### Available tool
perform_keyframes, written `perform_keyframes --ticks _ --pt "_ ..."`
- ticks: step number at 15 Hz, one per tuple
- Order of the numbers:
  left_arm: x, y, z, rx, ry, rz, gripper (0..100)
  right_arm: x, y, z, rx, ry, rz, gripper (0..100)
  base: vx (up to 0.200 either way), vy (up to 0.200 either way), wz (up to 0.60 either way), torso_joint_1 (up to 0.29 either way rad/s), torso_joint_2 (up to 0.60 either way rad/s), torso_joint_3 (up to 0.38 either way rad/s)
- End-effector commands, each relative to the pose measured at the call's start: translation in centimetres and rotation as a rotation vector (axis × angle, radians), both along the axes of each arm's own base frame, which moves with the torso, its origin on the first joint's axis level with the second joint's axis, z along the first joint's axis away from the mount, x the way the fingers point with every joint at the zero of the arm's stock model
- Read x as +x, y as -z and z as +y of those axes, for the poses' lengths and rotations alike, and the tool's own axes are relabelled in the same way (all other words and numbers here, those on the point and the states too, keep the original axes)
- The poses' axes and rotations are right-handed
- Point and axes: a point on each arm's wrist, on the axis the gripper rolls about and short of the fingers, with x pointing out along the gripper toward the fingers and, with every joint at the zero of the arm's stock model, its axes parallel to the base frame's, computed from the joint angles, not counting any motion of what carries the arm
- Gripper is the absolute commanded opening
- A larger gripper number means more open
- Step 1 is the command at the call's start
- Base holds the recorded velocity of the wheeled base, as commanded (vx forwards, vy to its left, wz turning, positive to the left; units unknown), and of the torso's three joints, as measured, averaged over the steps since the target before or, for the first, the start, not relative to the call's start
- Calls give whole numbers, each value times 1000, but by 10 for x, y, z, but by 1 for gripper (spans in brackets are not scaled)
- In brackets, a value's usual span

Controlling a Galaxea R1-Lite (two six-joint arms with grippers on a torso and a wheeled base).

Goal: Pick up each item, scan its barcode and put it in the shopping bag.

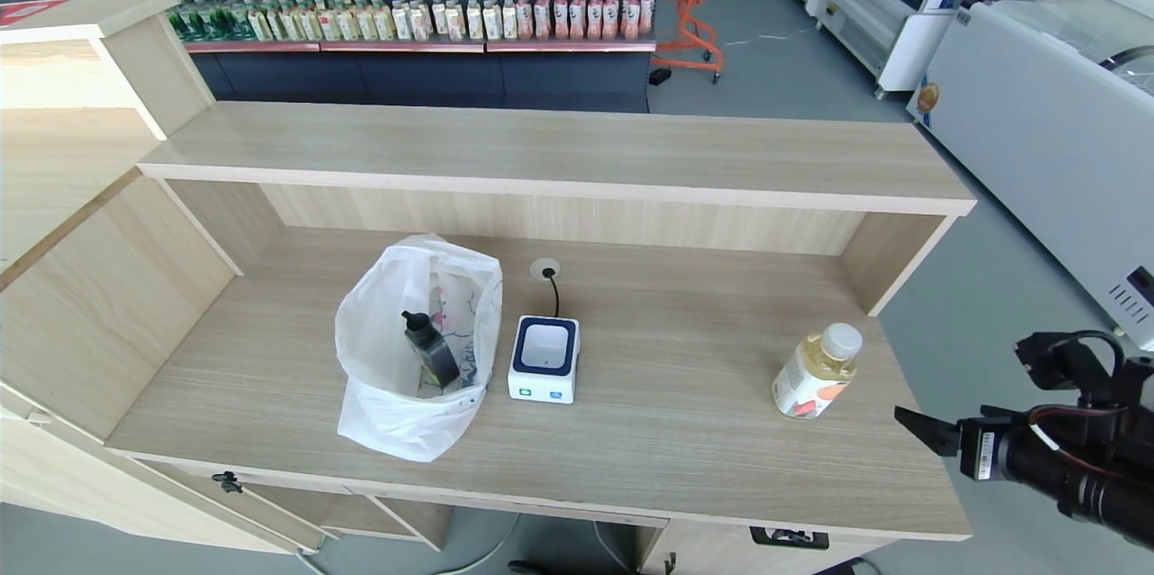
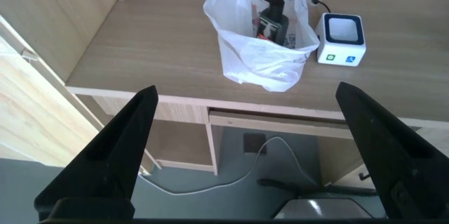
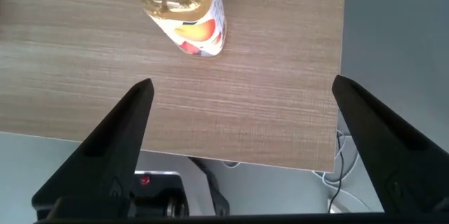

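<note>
Bottle (image 1: 816, 372) of pale yellow drink, white cap, printed label. It stands upright on the wooden counter (image 1: 676, 431), near the counter's right end. It sits ahead of the right gripper (image 1: 957, 377), past the fingertips and not between them, with a bare strip of counter in between. From the right wrist camera the bottle (image 3: 186, 6) lies off the jaws' centre line, closer to the line of one finger than the other.

Right gripper (image 3: 242, 82): jaws spread wide, nothing held. The two dark fingers (image 3: 105, 161) hang around the counter's near edge, part over wood and part over floor.

Further along the counter, well away from the right jaws, sits the scanner (image 1: 544, 359). It is a white box with a dark blue frame around its window. A black cable (image 1: 554, 291) runs from its back to a hole in the counter.

Just beside the scanner, on its far side from the bottle, is the white plastic shopping bag (image 1: 397, 413), mouth open upward. A dark pump bottle (image 1: 431, 350) leans inside it. Something printed lies behind that; cannot tell what.

Left gripper (image 2: 245, 89): jaws wide apart, empty, held off the counter's front edge over the floor (image 2: 231, 161). The shopping bag (image 2: 259, 62) is ahead of these jaws, about on their centre line and well beyond the tips. The scanner (image 2: 342, 38) is ahead too, toward the line of one finger.
</note>
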Motion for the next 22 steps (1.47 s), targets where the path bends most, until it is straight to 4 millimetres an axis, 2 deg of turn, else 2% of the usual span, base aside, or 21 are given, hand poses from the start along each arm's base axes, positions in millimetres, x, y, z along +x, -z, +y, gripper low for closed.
perform_keyframes --ticks 1,7,11,16,22 --pt "0 0 0 0 -1 0 100 22 36 0 6 -8 60 100 0 0 0 0 0 0" --pt "0 0 0 0 -1 0 100 58 59 25 64 -44 -37 100 0 0 0 0 0 0" --pt "0 0 0 0 -1 0 100 98 65 46 100 25 -119 100 0 0 0 0 0 0" --pt "0 0 0 0 -1 0 100 122 73 75 106 -52 -166 100 0 0 0 0 0 0" --pt "0 0 0 0 -1 0 100 154 85 89 93 -8 -233 100 0 0 0 0 0 0"
